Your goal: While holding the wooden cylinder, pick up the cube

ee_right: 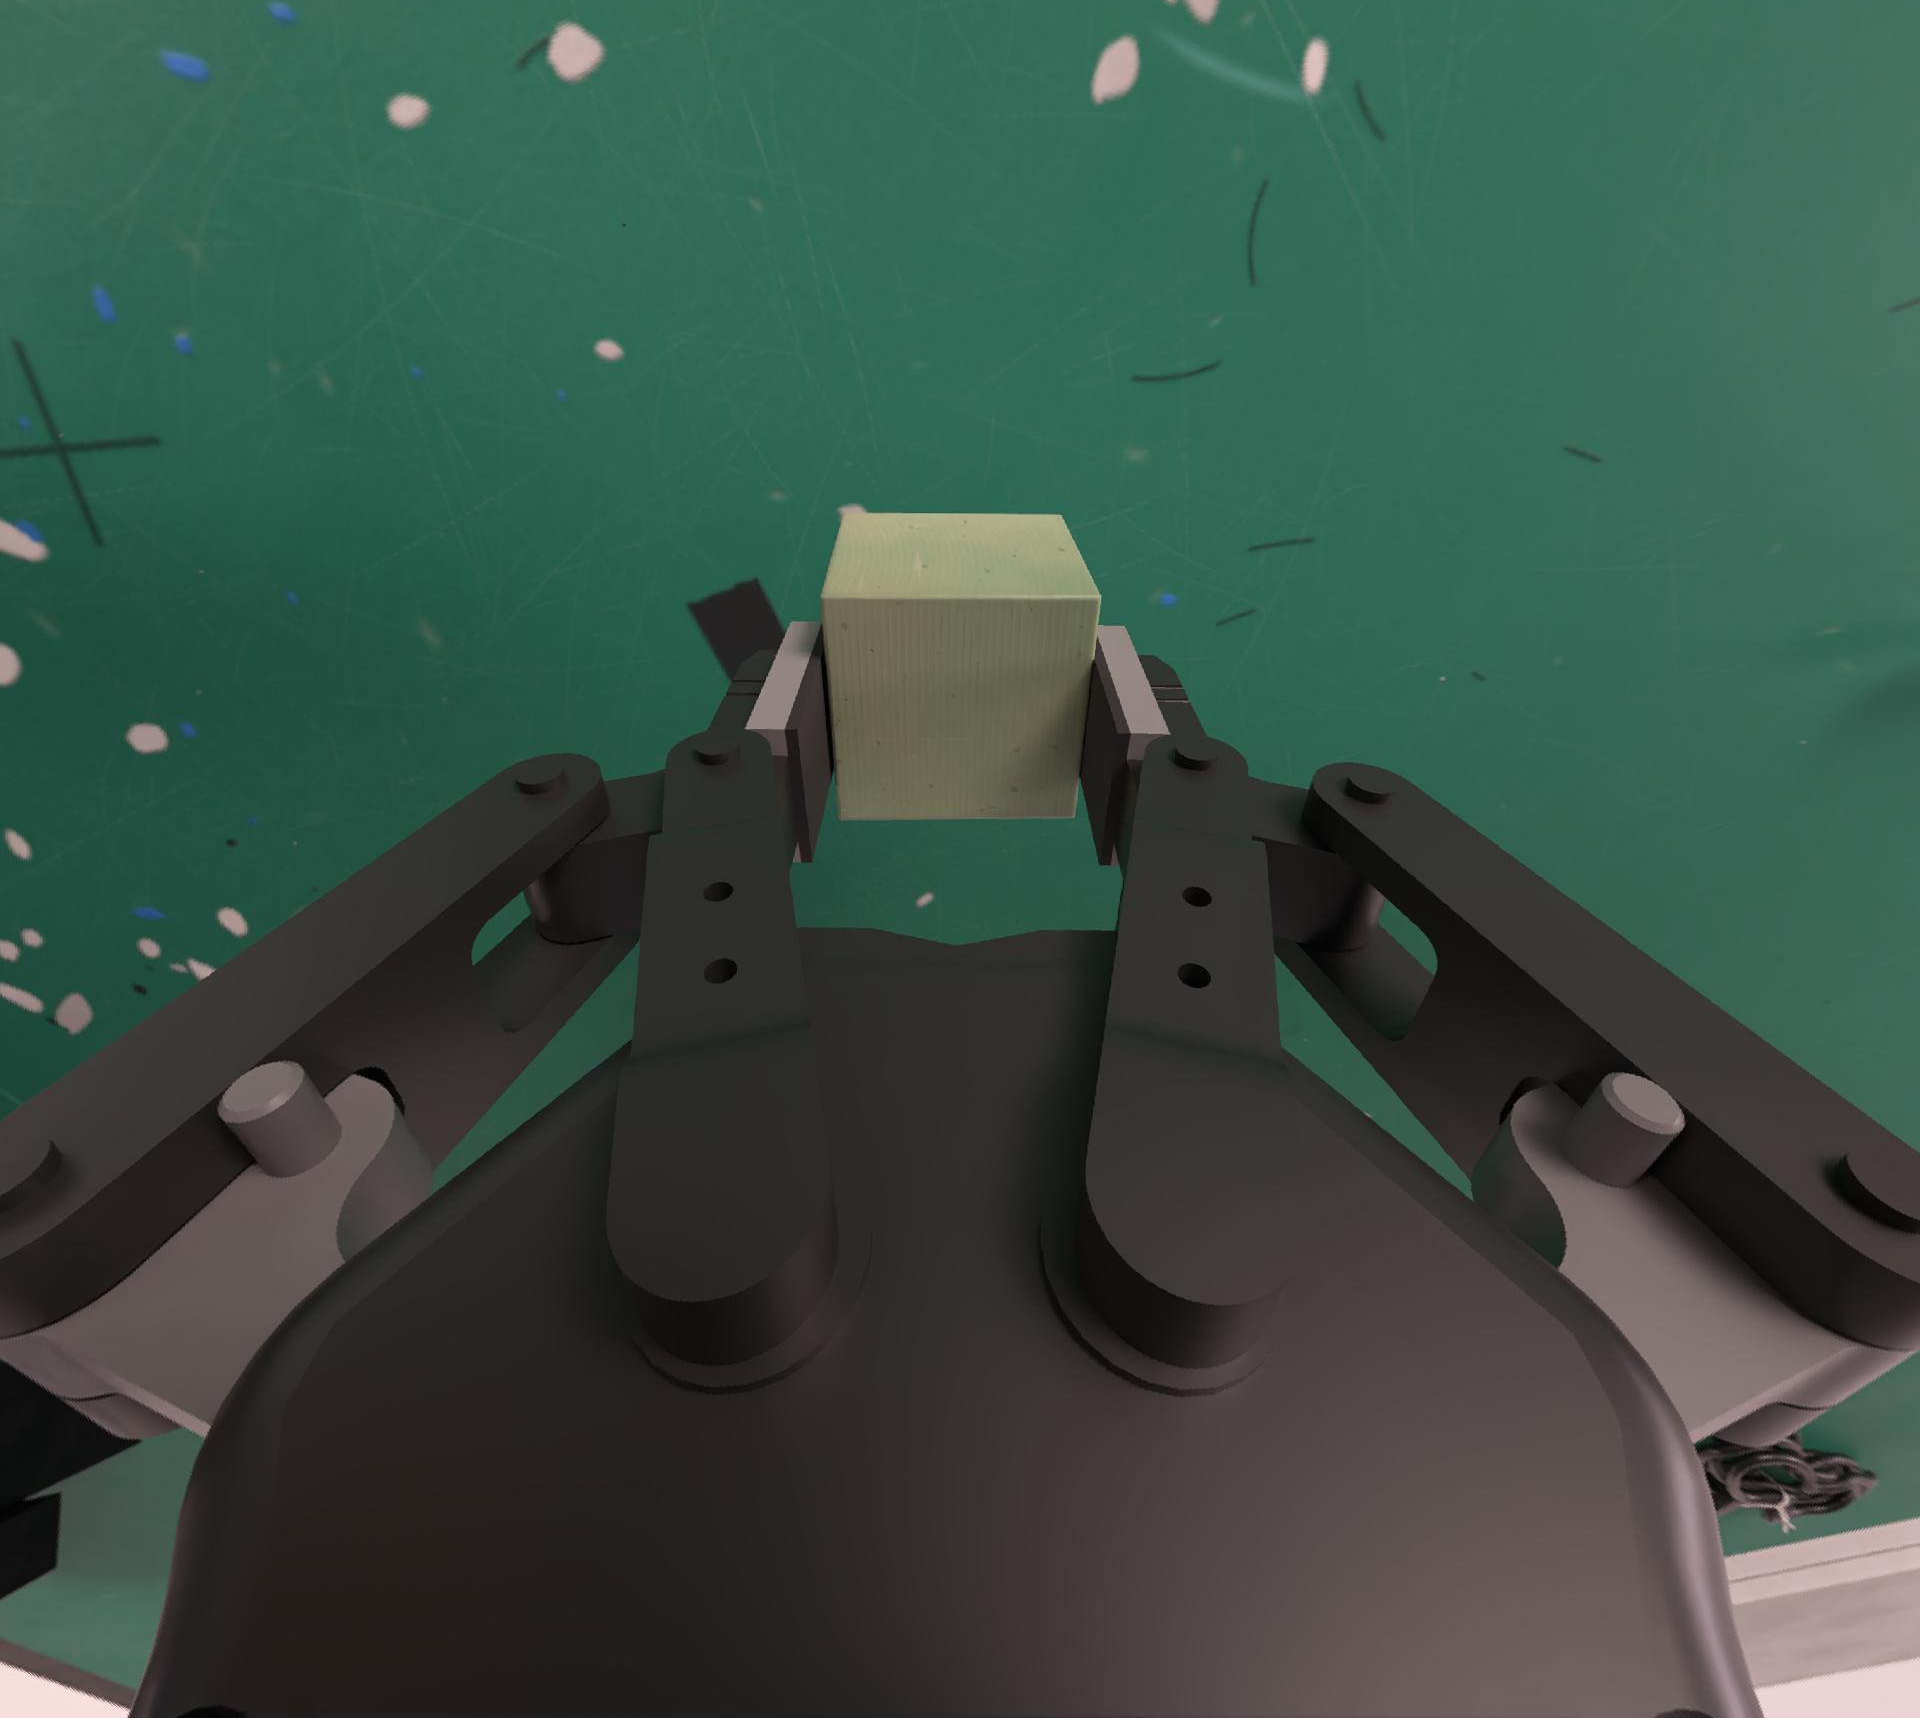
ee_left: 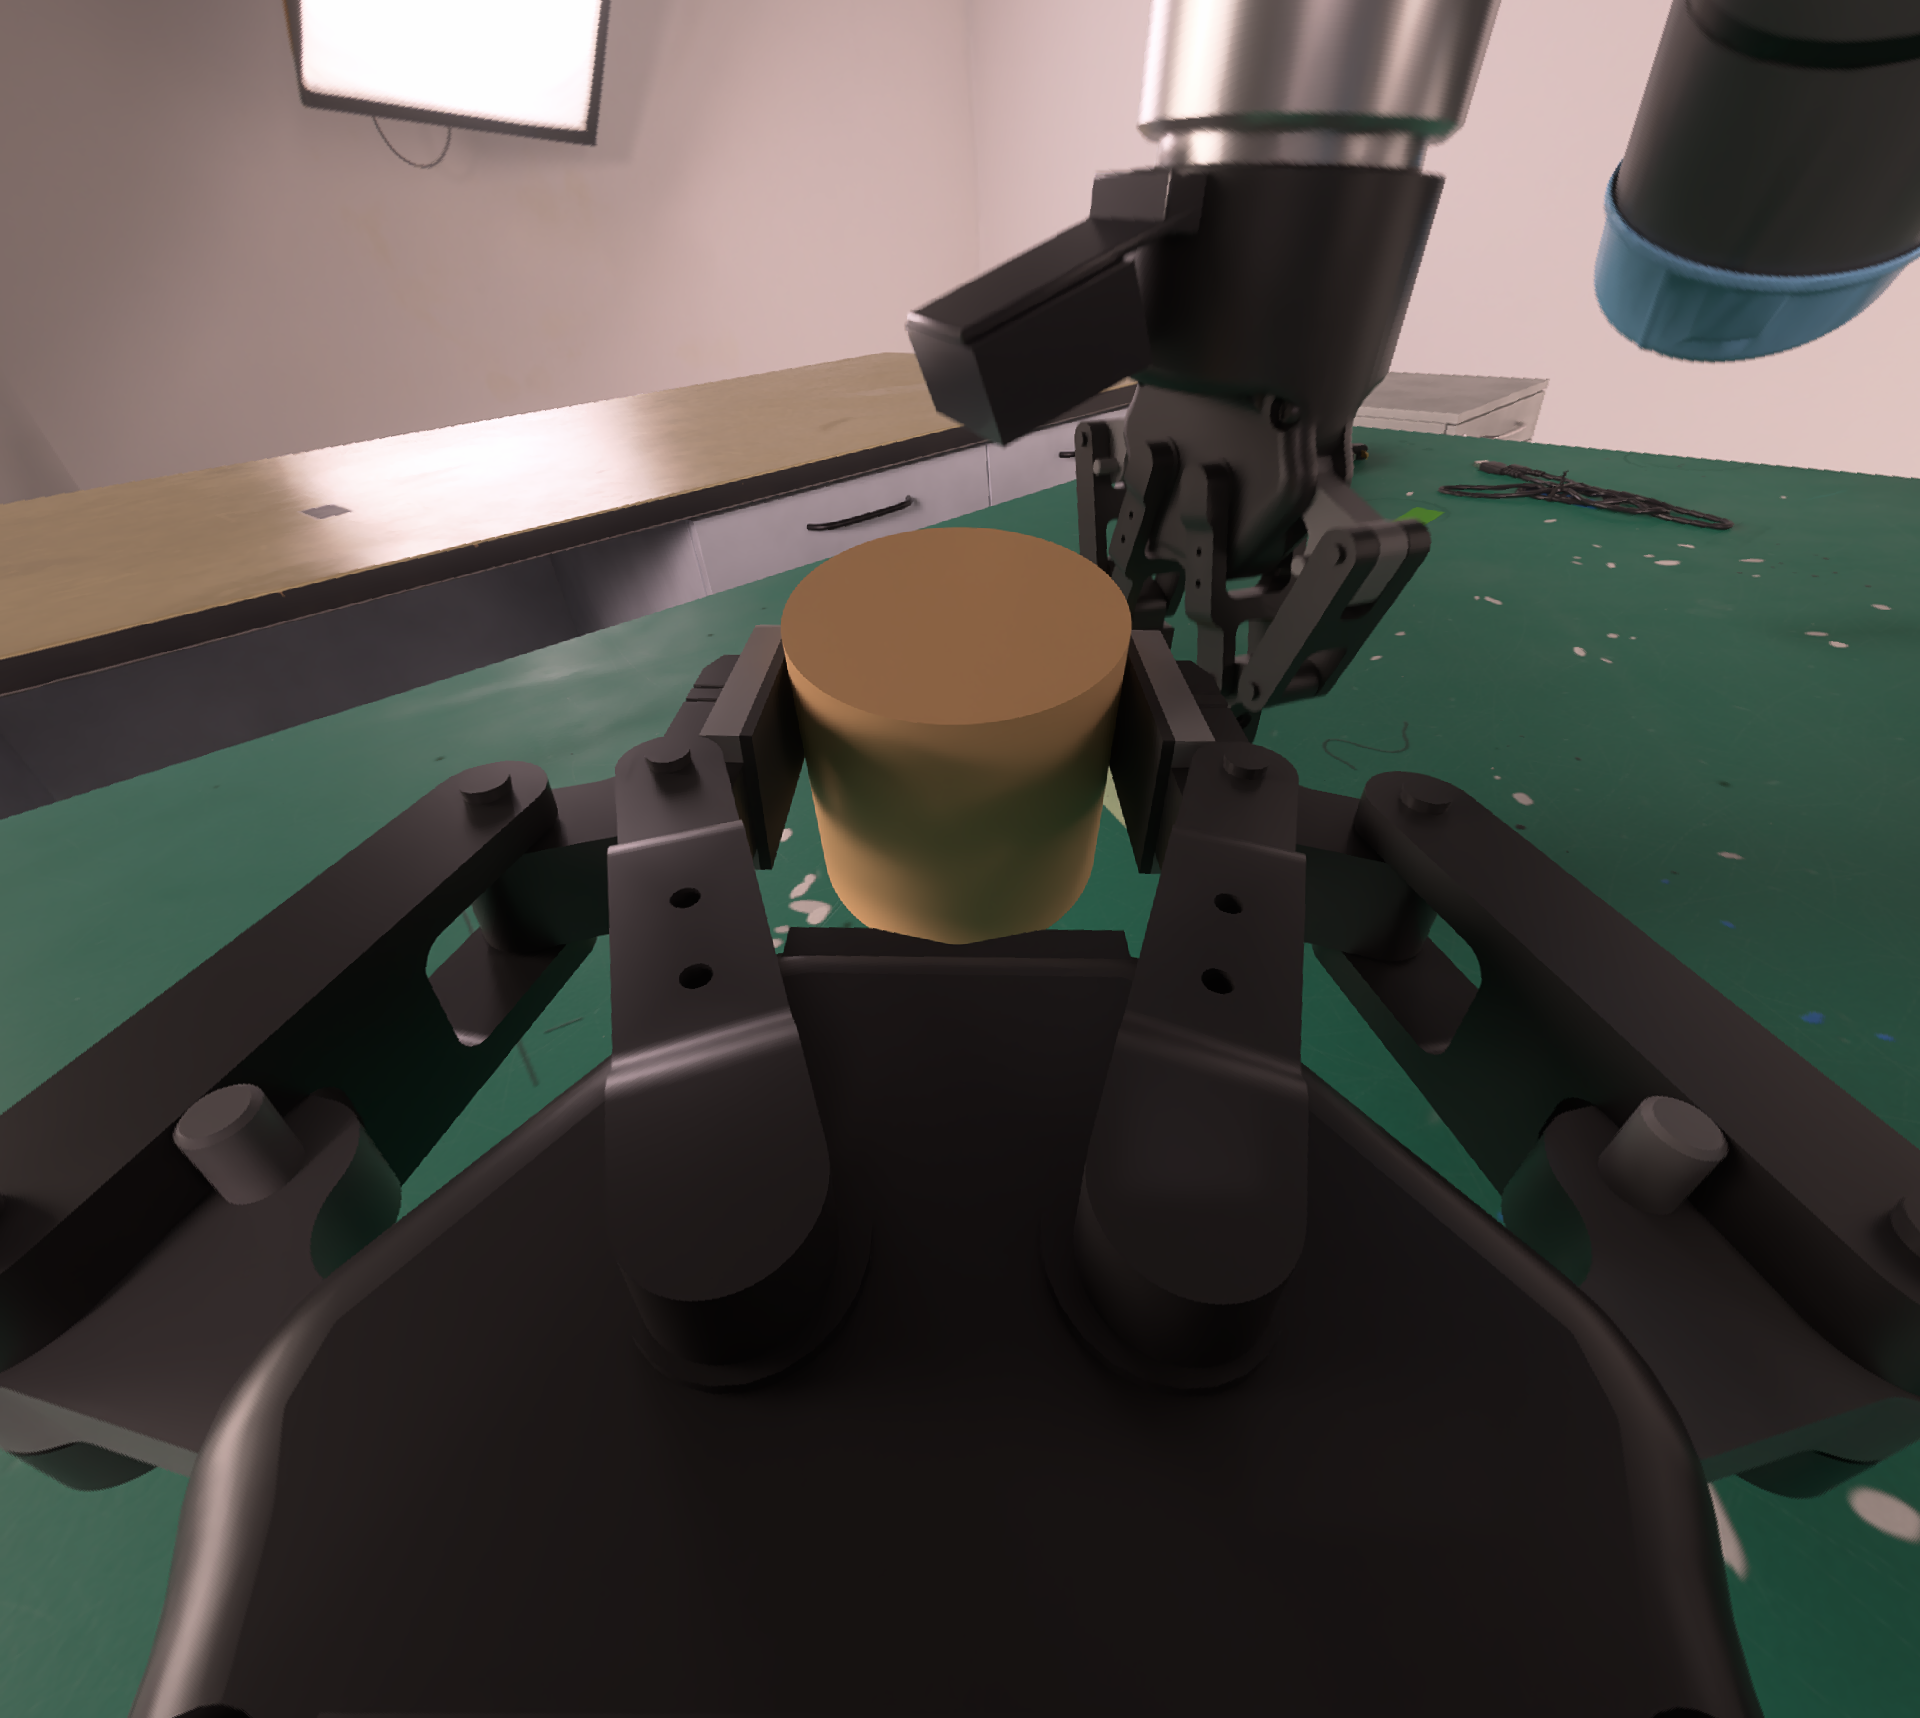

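Currently, the wooden cylinder (ee_left: 956, 733) is clamped upright between the jaws of the left gripper (ee_left: 954, 738), its flat top visible and both pads pressed against its sides, above the green surface (ee_left: 1558, 785). Just beyond the cylinder, the right gripper (ee_left: 1242, 702) is seen pointing down toward the surface. The pale green cube (ee_right: 958, 666) is gripped between the jaws of the right gripper (ee_right: 956, 723), whose pads are pressed against two opposite faces, over the paint-flecked surface (ee_right: 727, 214).

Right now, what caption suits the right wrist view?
Right gripper clamps a pale green cube above the speckled green table.
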`<state>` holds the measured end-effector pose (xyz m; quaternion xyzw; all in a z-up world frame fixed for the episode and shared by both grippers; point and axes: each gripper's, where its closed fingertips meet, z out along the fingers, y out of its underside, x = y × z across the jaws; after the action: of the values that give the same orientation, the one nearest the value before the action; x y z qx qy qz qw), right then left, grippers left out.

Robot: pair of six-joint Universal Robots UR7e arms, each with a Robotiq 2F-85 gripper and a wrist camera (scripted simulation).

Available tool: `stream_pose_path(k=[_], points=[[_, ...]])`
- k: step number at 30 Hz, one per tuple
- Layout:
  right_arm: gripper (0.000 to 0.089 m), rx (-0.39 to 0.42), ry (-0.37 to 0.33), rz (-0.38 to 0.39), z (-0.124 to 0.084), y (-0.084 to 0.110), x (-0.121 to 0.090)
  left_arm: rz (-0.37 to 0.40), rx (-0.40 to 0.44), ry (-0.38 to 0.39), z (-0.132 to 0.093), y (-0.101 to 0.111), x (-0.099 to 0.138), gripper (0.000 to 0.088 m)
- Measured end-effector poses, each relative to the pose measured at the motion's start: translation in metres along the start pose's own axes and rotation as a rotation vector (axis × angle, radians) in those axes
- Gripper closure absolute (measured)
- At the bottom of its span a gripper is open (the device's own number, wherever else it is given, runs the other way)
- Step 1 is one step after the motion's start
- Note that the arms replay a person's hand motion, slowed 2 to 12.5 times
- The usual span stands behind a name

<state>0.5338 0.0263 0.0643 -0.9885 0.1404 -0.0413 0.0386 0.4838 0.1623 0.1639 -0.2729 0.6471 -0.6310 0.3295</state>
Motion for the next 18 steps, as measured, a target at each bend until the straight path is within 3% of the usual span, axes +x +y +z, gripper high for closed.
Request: stream_pose_path(k=[7,18], points=[[0.0487,0.017,0.020,-0.071,-0.031,0.006,0.006,0.001,-0.005,0.001,0.000,0.001,0.001,0.0368],[0.0487,-0.033,0.012,-0.255,-0.056,0.043,0.012,0.006,-0.017,0.009,0.002,0.002,0.003,0.0368]])
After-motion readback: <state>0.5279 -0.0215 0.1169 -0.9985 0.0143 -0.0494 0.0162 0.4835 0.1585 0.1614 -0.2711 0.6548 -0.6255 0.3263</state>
